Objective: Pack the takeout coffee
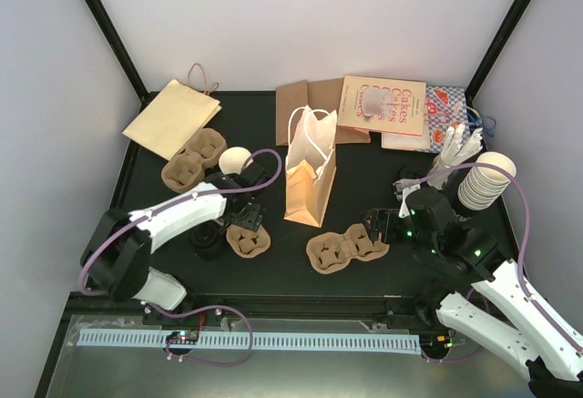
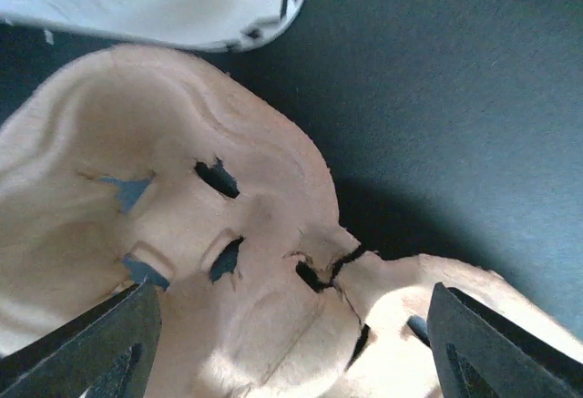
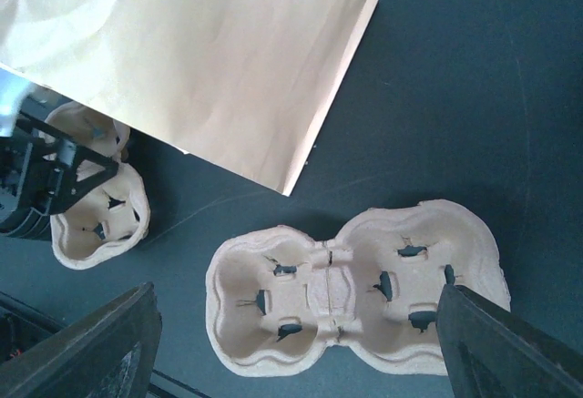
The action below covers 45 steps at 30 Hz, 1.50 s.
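Observation:
A small white cup [image 1: 235, 158] sits at the right end of a brown pulp tray [image 1: 191, 167] at the back left. A dark round shape [image 1: 206, 239] under my left arm may be the black lid. The tan paper bag [image 1: 310, 178] stands open mid-table and also shows in the right wrist view [image 3: 200, 61]. My left gripper [image 1: 246, 225] is open and empty, close above a small pulp tray [image 2: 182, 261], its jaws wide apart [image 2: 291, 334]. My right gripper [image 1: 379, 225] is open and empty [image 3: 296, 325] above a two-cup pulp tray [image 3: 355, 298].
A stack of lidless white cups [image 1: 485, 179] stands at the right. A flat tan bag [image 1: 173, 117] lies back left. Printed bags and cardboard [image 1: 383, 104] lie at the back. A white rounded thing [image 2: 182, 2] crosses the top of the left wrist view.

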Each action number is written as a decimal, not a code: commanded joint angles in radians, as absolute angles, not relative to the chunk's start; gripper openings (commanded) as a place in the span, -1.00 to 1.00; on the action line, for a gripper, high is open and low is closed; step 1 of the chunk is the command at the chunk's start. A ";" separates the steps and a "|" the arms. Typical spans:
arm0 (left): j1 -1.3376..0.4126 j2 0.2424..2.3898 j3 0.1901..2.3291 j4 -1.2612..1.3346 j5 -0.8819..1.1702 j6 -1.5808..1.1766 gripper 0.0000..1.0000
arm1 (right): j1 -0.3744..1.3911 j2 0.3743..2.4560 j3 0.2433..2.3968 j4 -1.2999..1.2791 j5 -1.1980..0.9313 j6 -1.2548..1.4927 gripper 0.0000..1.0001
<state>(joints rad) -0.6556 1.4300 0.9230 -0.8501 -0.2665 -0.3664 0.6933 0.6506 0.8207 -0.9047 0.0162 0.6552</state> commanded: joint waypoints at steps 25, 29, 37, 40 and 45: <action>-0.595 1.461 1.069 -1.082 -0.210 -0.391 -0.18 | 0.690 0.644 0.841 -0.876 0.009 0.647 0.70; -0.592 1.409 1.122 -1.117 -0.234 -0.417 -0.33 | 0.690 0.643 0.841 -0.876 0.008 0.649 0.70; -0.522 1.290 1.258 -1.210 -0.351 -0.517 -0.43 | 0.690 0.637 0.841 -0.883 0.008 0.651 0.70; -0.442 1.196 1.278 -1.195 -0.349 -0.537 -0.43 | 0.689 0.633 0.841 -0.885 0.007 0.652 0.70; -0.301 1.051 1.232 -1.054 -0.327 -0.577 -0.38 | 0.690 0.625 0.842 -0.885 0.008 0.652 0.70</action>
